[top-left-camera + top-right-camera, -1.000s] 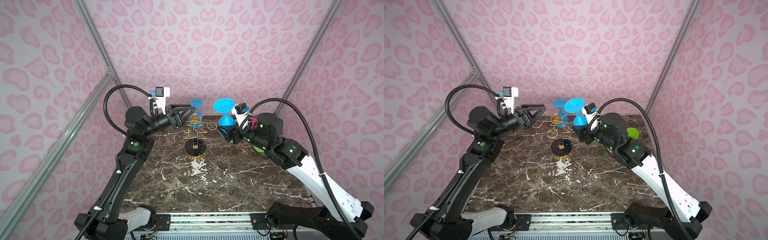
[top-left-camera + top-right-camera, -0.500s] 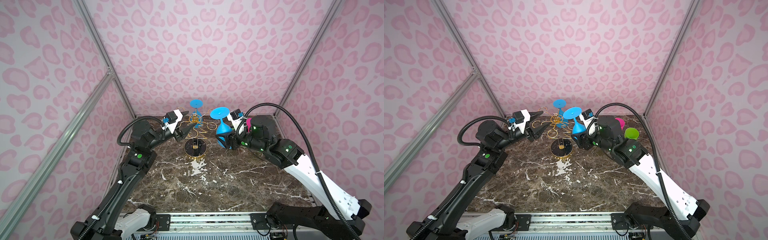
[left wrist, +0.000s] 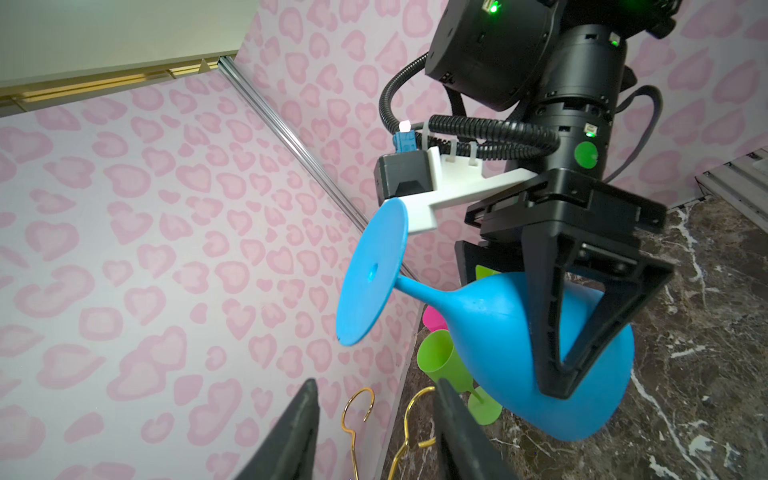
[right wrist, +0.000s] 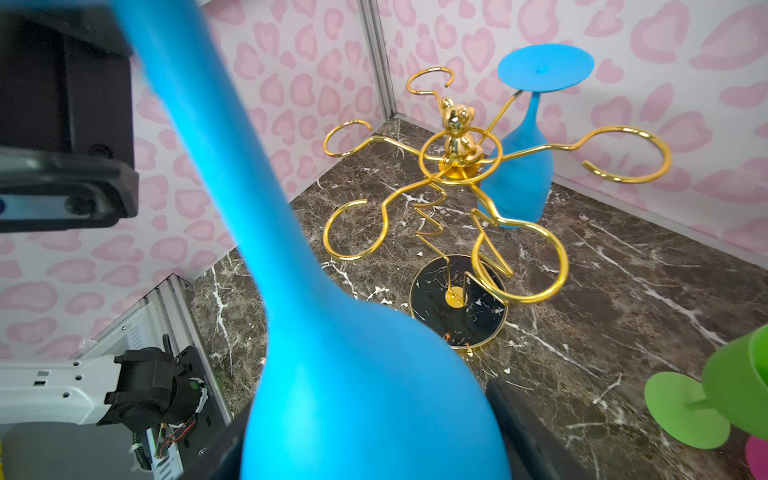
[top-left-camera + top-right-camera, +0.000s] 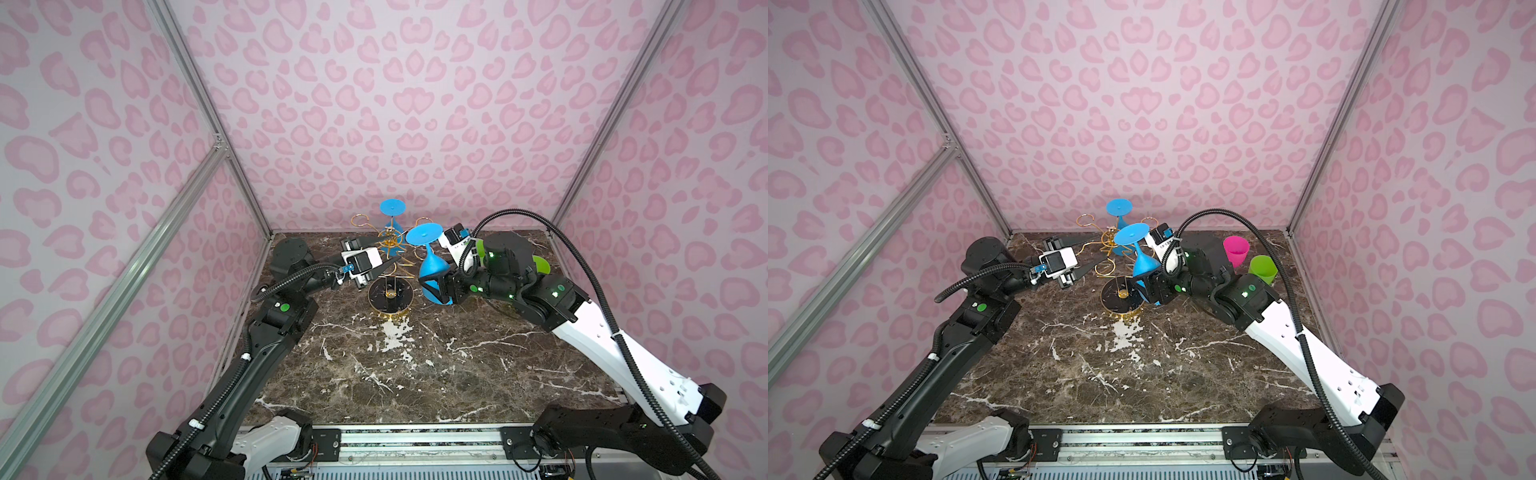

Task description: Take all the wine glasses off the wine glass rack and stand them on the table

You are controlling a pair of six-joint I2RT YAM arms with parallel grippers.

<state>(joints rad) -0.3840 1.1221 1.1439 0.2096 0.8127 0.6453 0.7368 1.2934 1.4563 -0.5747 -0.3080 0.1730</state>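
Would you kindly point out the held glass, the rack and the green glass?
held glass (image 5: 432,265): in a top view, on its bowl.
rack (image 5: 379,296): in a top view, on its black base.
green glass (image 5: 1262,269): in a top view, on its bowl.

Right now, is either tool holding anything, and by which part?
The right tool grips a blue wine glass by its bowl, foot up. The left tool is open and holds nothing.

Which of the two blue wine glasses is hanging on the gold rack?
The back glass by the wall, hanging upside down from the rack. The other glass is clamped by its bowl in the right claw.
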